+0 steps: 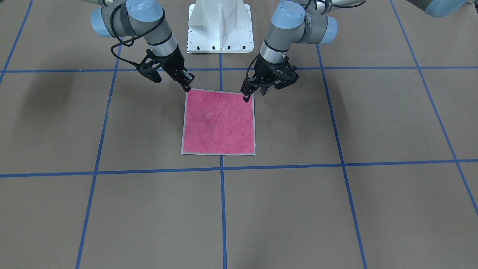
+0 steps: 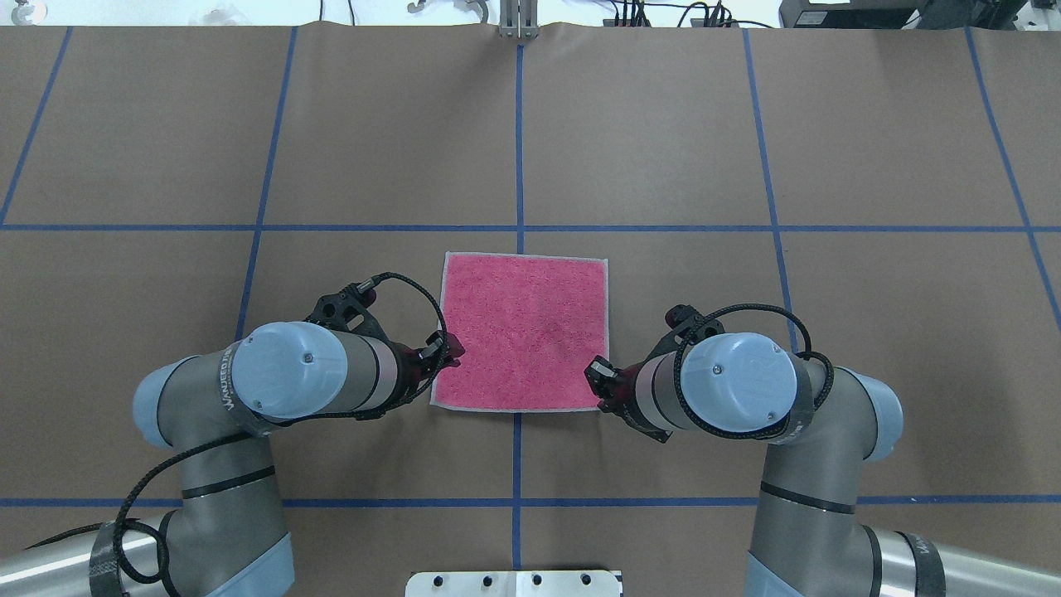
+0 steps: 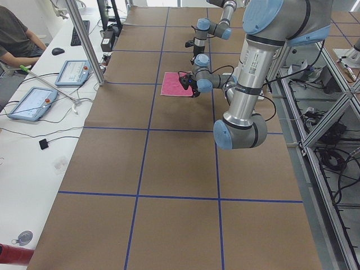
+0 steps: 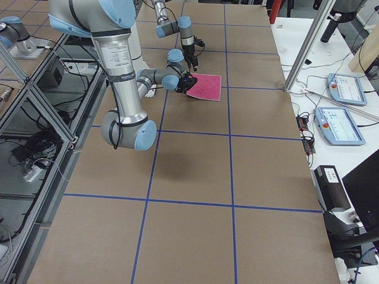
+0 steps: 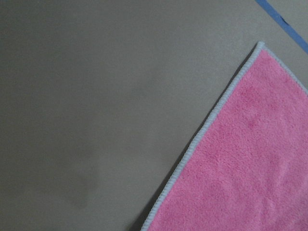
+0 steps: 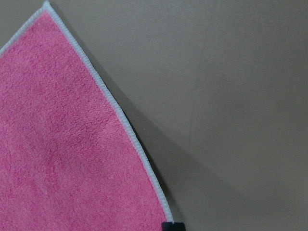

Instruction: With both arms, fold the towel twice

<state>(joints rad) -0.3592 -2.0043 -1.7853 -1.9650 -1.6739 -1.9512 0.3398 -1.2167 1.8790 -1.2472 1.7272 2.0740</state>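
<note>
**Tools standing at the towel's two robot-side corners**

The black two-finger left tool (image 1: 247, 96) is reaching down to one robot-side corner of the small square terry towel (image 1: 218, 123). The matching right tool (image 1: 186, 87) is doing the same at the other. The left tool's jaws are apart and the right tool's are together. The towel is lying flat, pink face up with its light grey stitched border showing, on the brown counter (image 1: 298, 209), astride a blue tape line (image 1: 223, 209).
</note>
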